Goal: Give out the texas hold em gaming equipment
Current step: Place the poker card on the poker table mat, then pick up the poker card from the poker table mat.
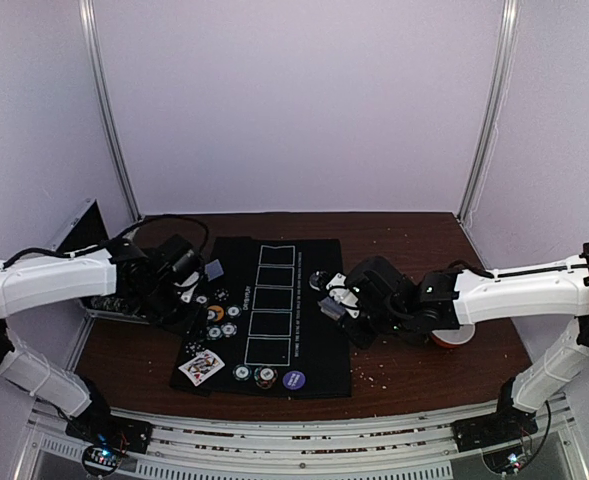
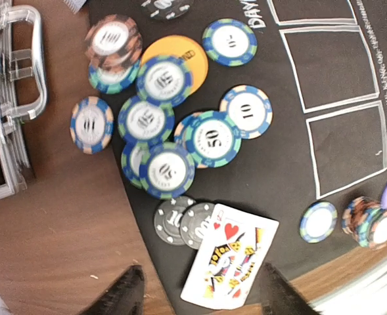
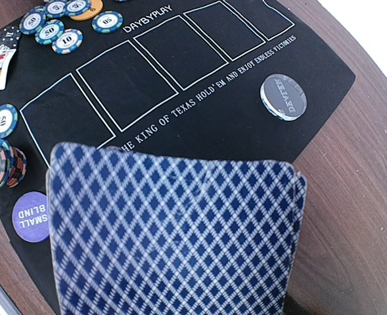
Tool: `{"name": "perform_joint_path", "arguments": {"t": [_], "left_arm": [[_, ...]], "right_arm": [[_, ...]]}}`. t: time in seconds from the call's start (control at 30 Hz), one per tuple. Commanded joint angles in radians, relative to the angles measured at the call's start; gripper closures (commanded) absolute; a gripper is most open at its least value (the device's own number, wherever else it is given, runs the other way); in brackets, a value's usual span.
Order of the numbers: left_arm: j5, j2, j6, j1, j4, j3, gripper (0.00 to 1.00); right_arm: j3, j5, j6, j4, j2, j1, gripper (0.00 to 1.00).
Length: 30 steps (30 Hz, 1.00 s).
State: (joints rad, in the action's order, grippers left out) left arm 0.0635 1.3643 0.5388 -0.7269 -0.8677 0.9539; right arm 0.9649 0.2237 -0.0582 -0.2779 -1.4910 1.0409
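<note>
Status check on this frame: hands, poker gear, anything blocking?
Left hand open by the chip pile. Right hand shut on blue-backed cards. Card boxes on mat bare, nothing blocking.

Overhead rear view of the table [image 1: 424, 370]; wrist cameras close above the black mat [image 1: 314, 330] (chips [image 2: 213, 138] shared)

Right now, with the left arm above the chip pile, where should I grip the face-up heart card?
Probably the corner resting on the grey chips: it is likely lifted there, while the rest of the face-up heart card lies flat on the mat. Bring the left gripper down from the chip side, open jaws astride that corner.
</note>
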Motion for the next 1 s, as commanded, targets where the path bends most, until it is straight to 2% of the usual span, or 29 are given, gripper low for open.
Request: {"name": "perform_joint_path", "arguments": {"t": [0.0, 0.07, 0.13, 0.23, 0.37, 0.47, 0.6, 0.73, 0.97], "left_arm": [[-0.236, -0.107, 0.09, 0.097, 0.111, -0.101, 0.48], [-0.272, -0.193, 0.2, 0.124, 0.159, -0.153, 0.54], [-0.305, -0.282, 0.331, 0.127, 0.223, -0.216, 0.54], [-0.351, -0.403, 0.507, 0.127, 0.321, -0.347, 0.52], [-0.307, -0.547, 0.648, 0.129, 0.315, -0.478, 0.46], [-0.304, -0.597, 0.679, 0.128, 0.309, -0.506, 0.42], [-0.336, -0.583, 0.7, 0.128, 0.325, -0.544, 0.35], [-0.419, -0.536, 0.748, 0.127, 0.423, -0.629, 0.37], [-0.413, -0.504, 0.753, 0.128, 0.471, -0.627, 0.4]], "right_arm": [[0.021, -0.005, -0.009, -0.003, 0.014, -0.004, 0.52], [0.019, -0.01, -0.01, -0.001, 0.013, -0.004, 0.52], [0.02, -0.017, -0.008, 0.0, 0.011, -0.004, 0.52], [0.022, -0.023, -0.006, 0.002, 0.007, -0.004, 0.52], [0.026, -0.025, -0.002, 0.0, 0.003, -0.003, 0.52], [0.025, -0.027, 0.004, -0.001, 0.001, -0.002, 0.52], [0.029, -0.027, 0.008, -0.001, 0.0, -0.002, 0.52], [0.034, -0.03, 0.007, -0.011, -0.003, -0.003, 0.52], [0.038, -0.03, 0.008, -0.025, 0.005, -0.004, 0.52]]}}
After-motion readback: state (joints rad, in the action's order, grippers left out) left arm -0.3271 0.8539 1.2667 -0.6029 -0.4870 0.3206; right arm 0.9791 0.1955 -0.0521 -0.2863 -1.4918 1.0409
